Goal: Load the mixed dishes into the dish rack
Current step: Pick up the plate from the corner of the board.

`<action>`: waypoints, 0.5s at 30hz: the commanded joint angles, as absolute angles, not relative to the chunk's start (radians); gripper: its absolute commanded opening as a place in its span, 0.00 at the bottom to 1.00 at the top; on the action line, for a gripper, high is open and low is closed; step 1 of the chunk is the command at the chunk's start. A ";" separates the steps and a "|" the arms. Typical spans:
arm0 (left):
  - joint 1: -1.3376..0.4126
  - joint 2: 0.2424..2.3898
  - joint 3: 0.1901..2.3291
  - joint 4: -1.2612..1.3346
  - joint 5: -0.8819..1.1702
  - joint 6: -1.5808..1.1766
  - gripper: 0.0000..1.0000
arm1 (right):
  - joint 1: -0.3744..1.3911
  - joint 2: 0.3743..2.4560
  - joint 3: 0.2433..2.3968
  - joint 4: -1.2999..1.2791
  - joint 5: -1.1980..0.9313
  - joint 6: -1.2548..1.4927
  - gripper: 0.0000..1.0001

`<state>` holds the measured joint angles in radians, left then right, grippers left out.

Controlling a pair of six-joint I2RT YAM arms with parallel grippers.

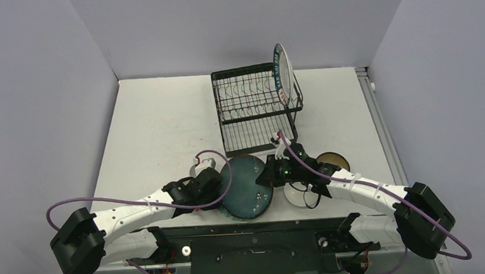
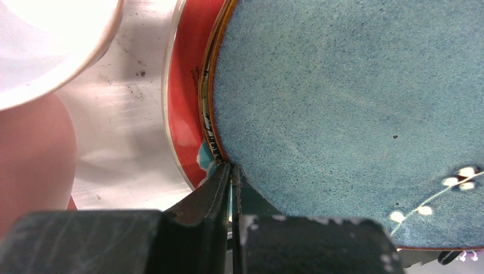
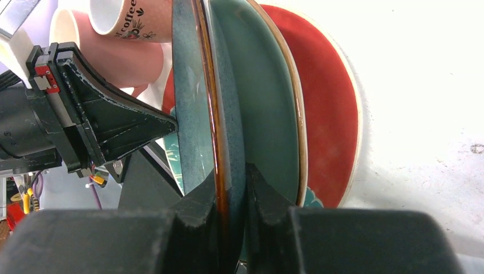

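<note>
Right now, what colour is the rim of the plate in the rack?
Green, lettered; the plate shows best in top external.

You have open table (image 1: 156, 123) left of the rack (image 1: 251, 105). Its slots stand free except the right end, where a lettered plate (image 1: 282, 68) leans.

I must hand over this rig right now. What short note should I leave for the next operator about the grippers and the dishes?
Left gripper: jaws shut on the rim of the teal plate.
Right gripper: jaws shut on the opposite rim of the same plate.
Done: green-rimmed plate stands in the dish rack, upper tier.
Left: teal plate, red plate under it, pink mugs, white bowl, dark bowl; none in the rack yet.
</note>
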<state>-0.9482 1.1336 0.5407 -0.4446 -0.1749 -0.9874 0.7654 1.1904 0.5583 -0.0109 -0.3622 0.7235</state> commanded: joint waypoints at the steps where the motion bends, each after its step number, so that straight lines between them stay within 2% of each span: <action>1: -0.957 1.170 0.532 -0.431 -0.160 -0.974 0.00 | 0.813 1.201 0.570 0.070 -0.494 0.717 0.00; 9: -0.957 1.167 0.542 -0.442 -0.172 -0.969 0.00 | 0.811 1.165 0.580 0.025 -0.446 0.709 0.00; 15: -0.957 1.153 0.542 -0.465 -0.187 -0.973 0.16 | 0.810 1.145 0.586 0.004 -0.423 0.709 0.00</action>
